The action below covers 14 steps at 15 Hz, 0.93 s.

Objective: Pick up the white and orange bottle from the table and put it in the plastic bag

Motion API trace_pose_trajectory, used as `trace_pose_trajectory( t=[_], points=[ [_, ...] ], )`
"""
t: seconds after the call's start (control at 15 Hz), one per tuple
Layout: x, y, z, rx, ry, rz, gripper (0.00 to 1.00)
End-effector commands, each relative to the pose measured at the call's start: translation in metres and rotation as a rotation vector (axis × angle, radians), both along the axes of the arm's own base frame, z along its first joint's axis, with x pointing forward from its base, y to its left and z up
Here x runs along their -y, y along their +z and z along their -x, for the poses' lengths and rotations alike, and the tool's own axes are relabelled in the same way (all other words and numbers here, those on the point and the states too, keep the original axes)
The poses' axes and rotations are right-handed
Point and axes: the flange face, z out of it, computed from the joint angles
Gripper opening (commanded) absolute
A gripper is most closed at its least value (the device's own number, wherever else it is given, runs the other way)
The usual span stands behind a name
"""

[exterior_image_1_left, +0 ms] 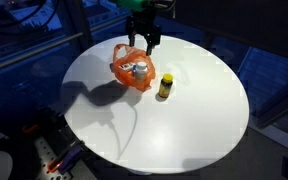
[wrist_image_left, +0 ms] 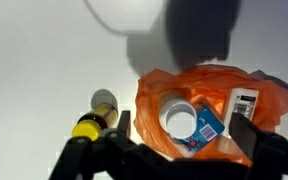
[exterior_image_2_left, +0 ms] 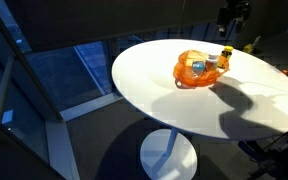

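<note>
Bottle [wrist_image_left: 179, 118] in the limp bag [wrist_image_left: 150, 98] looked light, stiff, slick; I'd pinch its midbody. My jaws hung spread, empty.

Round white table [exterior_image_1_left: 189, 130], orange plastic bag [exterior_image_1_left: 122, 72] near centre, white bottle [exterior_image_1_left: 140, 70] inside it, yellow bottle [exterior_image_1_left: 165, 86] upright at the bag's 4 o'clock, gripper [exterior_image_1_left: 144, 42], fingers apart, at its 12 o'clock.

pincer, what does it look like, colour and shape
The pincer is black all over, with a blocky body that ends in two slim, straight fingers. In the wrist view the fingers look dark and flat-sided. A cable but no markings can be made out.
</note>
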Motion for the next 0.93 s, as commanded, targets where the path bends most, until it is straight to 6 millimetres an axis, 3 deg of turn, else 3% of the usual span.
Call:
trace_pose_trajectory(
  t=[0.0, 0.67, 0.73, 0.87],
  points=[
    [-0.003, 0.042, 0.008, 0.021, 0.057, -0.039, 1.0],
    [-0.014, 0.157, 0.047, 0.136, 0.028, -0.086, 1.0],
    [-0.009, 0.174, 0.055, 0.145, 0.024, -0.085, 1.0],
    [-0.007, 0.189, 0.06, 0.16, 0.02, -0.075, 1.0]
  ],
)
